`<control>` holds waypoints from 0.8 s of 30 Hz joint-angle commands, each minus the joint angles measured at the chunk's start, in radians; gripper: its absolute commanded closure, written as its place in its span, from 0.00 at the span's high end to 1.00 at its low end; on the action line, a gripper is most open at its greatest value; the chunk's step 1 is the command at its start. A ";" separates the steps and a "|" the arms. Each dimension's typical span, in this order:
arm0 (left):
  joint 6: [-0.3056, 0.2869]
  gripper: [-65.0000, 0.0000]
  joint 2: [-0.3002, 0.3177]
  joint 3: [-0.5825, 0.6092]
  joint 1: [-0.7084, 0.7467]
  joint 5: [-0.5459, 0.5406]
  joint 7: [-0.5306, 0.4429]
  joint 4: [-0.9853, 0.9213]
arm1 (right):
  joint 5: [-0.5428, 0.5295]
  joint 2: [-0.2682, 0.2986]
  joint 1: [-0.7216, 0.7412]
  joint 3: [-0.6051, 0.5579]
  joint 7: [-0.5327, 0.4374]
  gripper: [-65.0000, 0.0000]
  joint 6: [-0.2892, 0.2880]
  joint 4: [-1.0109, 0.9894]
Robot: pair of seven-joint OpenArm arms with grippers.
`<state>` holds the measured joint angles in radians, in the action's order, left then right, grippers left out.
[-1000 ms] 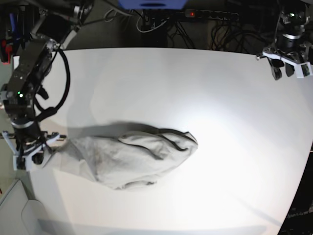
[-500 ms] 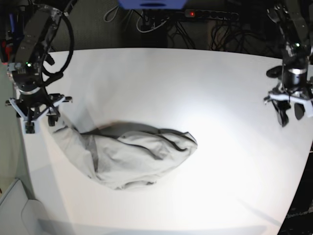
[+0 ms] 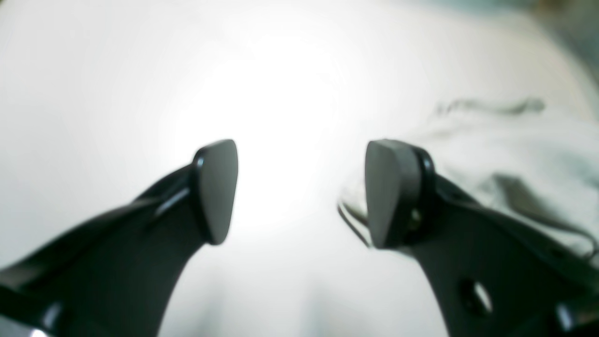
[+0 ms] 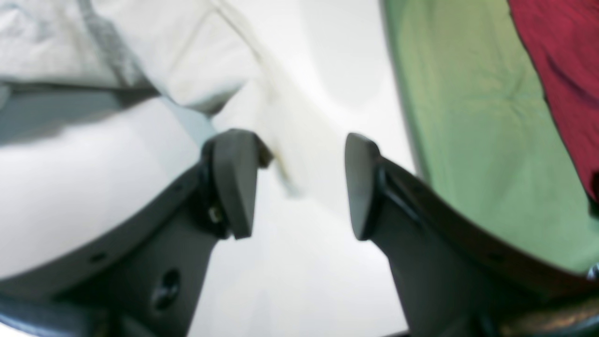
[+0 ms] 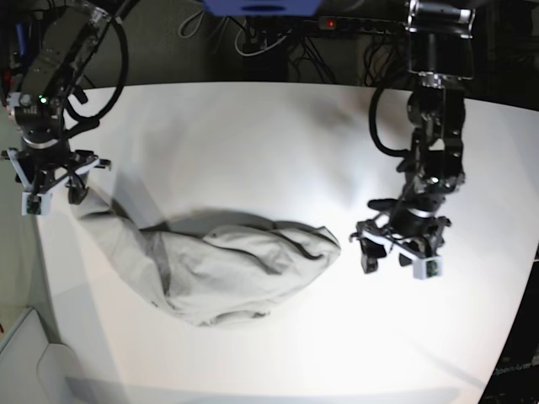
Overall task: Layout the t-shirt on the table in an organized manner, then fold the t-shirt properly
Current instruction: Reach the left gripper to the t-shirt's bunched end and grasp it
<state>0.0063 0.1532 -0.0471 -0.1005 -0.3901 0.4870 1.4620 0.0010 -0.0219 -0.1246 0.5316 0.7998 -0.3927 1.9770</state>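
Observation:
The pale grey t-shirt (image 5: 236, 269) lies bunched in a lump on the white table (image 5: 253, 143), with one end pulled out into a tail toward the left edge. My right gripper (image 5: 52, 194) hangs open over that tail's tip. In the right wrist view its jaws (image 4: 299, 187) stand apart, with a blurred strip of the t-shirt (image 4: 93, 42) running beneath the gap. My left gripper (image 5: 396, 259) hangs open just right of the lump. Its wrist view shows nothing between the fingers (image 3: 302, 192) and the t-shirt (image 3: 514, 154) behind the right one.
The table's left edge runs close to the right gripper, with green floor (image 4: 468, 117) and a red cloth (image 4: 561, 70) beyond it. A power strip and cables (image 5: 362, 25) lie behind the far edge. A pale box (image 5: 34, 362) sits at the front left.
The right arm pulled the shirt's left end out toward the back left and opened its jaws. The left arm swung in from the far right corner to beside the shirt's right end, opening wider.

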 commanded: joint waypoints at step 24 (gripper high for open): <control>-0.007 0.63 -0.085 0.237 -0.138 -0.014 -0.221 -0.445 | -0.006 0.007 0.012 -0.029 -0.023 0.47 0.002 0.018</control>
<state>-0.0006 0.0692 0.1875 -0.2253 -0.3901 0.2340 1.0142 -0.0006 -0.0219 -0.1204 0.4999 0.7998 -0.3927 1.9770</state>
